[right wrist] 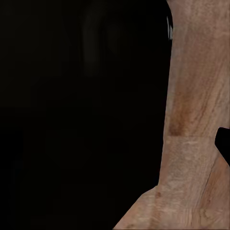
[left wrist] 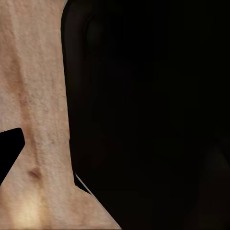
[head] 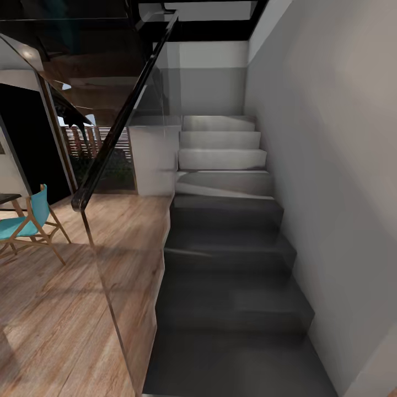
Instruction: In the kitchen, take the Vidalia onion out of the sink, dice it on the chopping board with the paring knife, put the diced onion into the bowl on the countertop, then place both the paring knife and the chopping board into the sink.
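I am facing a staircase, not the kitchen. The Vidalia onion, sink, chopping board, paring knife, bowl and countertop are all out of view. The left wrist view looks down on light wood floor (left wrist: 38,96) beside a large dark mass (left wrist: 153,115). The right wrist view shows the same: wood floor (right wrist: 196,120) beside a dark mass (right wrist: 81,115). A small black wedge (left wrist: 9,151) cuts into the left wrist view's edge, and a similar black wedge (right wrist: 223,143) cuts into the right one. They could be finger parts. The jaws' state is not readable.
Dark grey stairs (head: 226,237) rise straight ahead and turn pale higher up. A white wall (head: 336,165) closes the right side. A glass balustrade (head: 118,259) with a black handrail (head: 124,116) stands on the left. A teal chair (head: 33,220) stands on the wood floor (head: 49,314) at the far left.
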You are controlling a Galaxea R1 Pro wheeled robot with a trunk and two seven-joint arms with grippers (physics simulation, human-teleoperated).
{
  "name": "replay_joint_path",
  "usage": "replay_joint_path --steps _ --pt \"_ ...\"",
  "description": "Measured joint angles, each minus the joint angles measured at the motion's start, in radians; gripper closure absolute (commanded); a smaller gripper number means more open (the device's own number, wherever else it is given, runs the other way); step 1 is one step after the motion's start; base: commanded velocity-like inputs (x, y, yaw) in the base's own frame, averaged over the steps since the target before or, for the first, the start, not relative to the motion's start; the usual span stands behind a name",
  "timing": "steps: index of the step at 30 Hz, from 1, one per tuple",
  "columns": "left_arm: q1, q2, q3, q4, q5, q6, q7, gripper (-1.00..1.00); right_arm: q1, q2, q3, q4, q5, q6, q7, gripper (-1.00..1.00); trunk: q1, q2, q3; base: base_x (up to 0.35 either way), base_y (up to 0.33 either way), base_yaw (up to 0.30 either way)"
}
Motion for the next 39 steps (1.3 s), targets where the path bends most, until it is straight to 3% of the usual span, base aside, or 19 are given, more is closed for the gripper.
replay_joint_path --steps 9,31,34,35,39 --pt "0.009 -0.007 -0.006 0.001 0.004 -0.005 0.0 -1.0 -0.011 0.029 0.003 -0.025 0.003 -0.01 -0.001 -1.0 0.0 0.0 0.0 0.0 0.0 0.0" --pt "0.008 -0.006 -0.004 -0.001 0.004 -0.006 0.0 -1.0 -0.012 0.031 0.0 -0.032 -0.001 -0.141 0.0 -1.0 0.0 0.0 0.0 0.0 0.0 0.0" --pt "0.008 -0.006 -0.004 -0.03 0.004 -0.006 0.0 -1.0 -0.012 0.031 0.0 -0.032 -0.001 -0.143 0.003 -1.0 0.0 0.0 0.0 0.0 0.0 0.0" --pt "0.007 -0.006 -0.004 -0.076 0.004 -0.007 0.0 -1.0 -0.012 0.03 -0.001 -0.033 -0.001 -0.148 0.004 -1.0 0.0 0.0 0.0 0.0 0.0 0.0" --pt "0.007 -0.004 -0.004 -0.17 0.003 -0.007 0.0 -1.0 -0.012 0.023 0.0 -0.09 0.002 -0.226 0.002 -1.0 0.0 0.0 0.0 0.0 0.0 0.0"
